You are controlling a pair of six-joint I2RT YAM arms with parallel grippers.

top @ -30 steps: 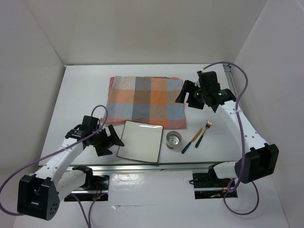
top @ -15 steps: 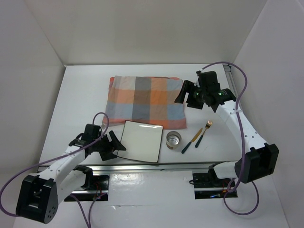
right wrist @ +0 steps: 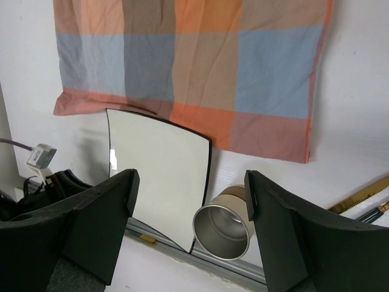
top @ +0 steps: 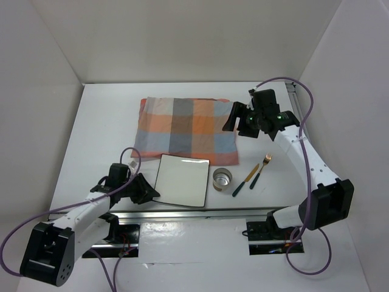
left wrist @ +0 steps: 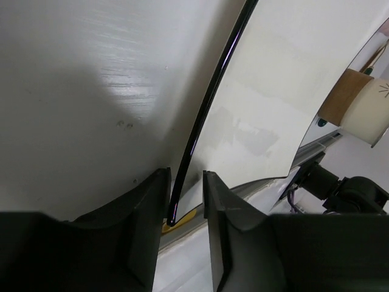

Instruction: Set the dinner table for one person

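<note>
A square white plate (top: 182, 179) with a black rim lies near the front edge of the dinner table (top: 103, 121). My left gripper (top: 148, 189) is low at the plate's near-left corner. In the left wrist view the black rim runs between its fingers (left wrist: 152, 219), which stand close around it (left wrist: 185, 176); whether they press on it I cannot tell. My right gripper (top: 238, 120) hangs open and empty over the right edge of the checked cloth (top: 185, 125), looking down on the plate (right wrist: 161, 176) and a metal cup (right wrist: 225, 228).
The metal cup (top: 222, 179) stands just right of the plate. A knife (top: 245, 180) and a gold fork (top: 261, 170) lie side by side right of the cup. White walls close in the back and both sides. A metal rail runs along the near edge.
My left gripper slid down and right to the plate's near-left corner, and its jaws narrowed from wide open around the rim. The plate shifted slightly right. The right arm barely moved.
</note>
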